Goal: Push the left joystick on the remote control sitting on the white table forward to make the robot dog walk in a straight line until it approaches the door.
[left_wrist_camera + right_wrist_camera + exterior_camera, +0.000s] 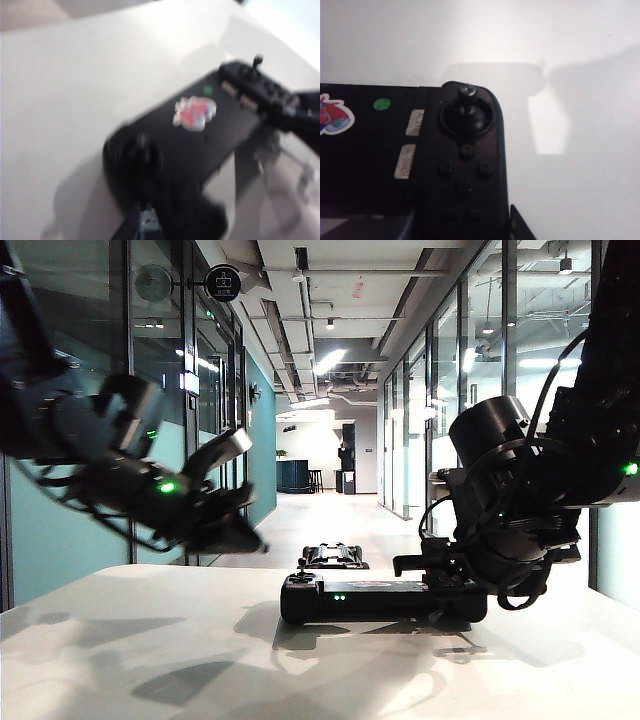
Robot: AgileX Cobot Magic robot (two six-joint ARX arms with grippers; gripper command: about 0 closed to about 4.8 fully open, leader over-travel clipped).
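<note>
The black remote control [385,598] lies on the white table [150,660]. Its left joystick [303,565] stands up thin from the left handle. It shows as a blurred dark knob [142,149] in the left wrist view. My left gripper [238,532] hangs above the table to the left of the remote, apart from it. Its fingers [146,222] are shut together, pointing at the near handle. My right gripper [465,227] is shut on the right handle of the remote control [465,165], a finger on each side. The robot dog [333,556] stands in the corridor beyond the table. I cannot pick out the door.
Glass walls line both sides of the long corridor [335,510]. The twin stick [467,92] with its button cluster sits on the held handle. A reddish sticker [195,112] and a green dot [382,104] mark the remote's middle bar. Bare white table [75,75] surrounds the remote.
</note>
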